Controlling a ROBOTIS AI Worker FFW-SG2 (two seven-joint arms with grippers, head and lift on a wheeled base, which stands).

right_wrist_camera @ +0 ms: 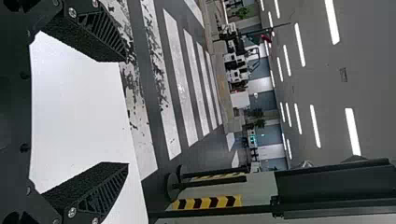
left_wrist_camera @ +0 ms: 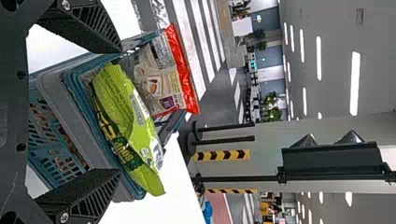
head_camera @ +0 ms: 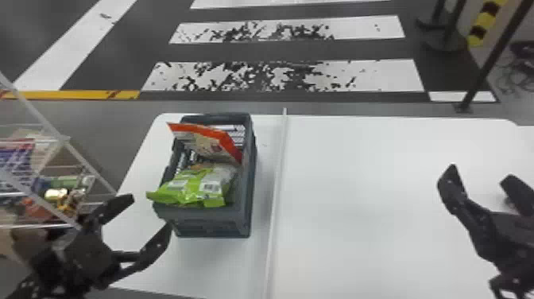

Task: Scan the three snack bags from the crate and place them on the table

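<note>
Head view: a green snack bag (head_camera: 186, 187) lies in the crate (head_camera: 206, 222) on the white desk (head_camera: 357, 206), before a leaning red-edged bag (head_camera: 210, 144). The left pincer (head_camera: 150, 212) gapes empty beside the crate; the right pincer (head_camera: 480, 175) is also spread and empty. Gripping the green bag softly should keep its barcode label (head_camera: 210, 187) (pale, facing up) uncovered. Both bags carry print.

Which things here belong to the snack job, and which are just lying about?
Job:
- green snack bag
- red-edged snack bag
- crate holding both
- white table
- left tool, right tool

Just there:
- wire rack of goods
- black post
- yellow-and-black striped pole
</note>
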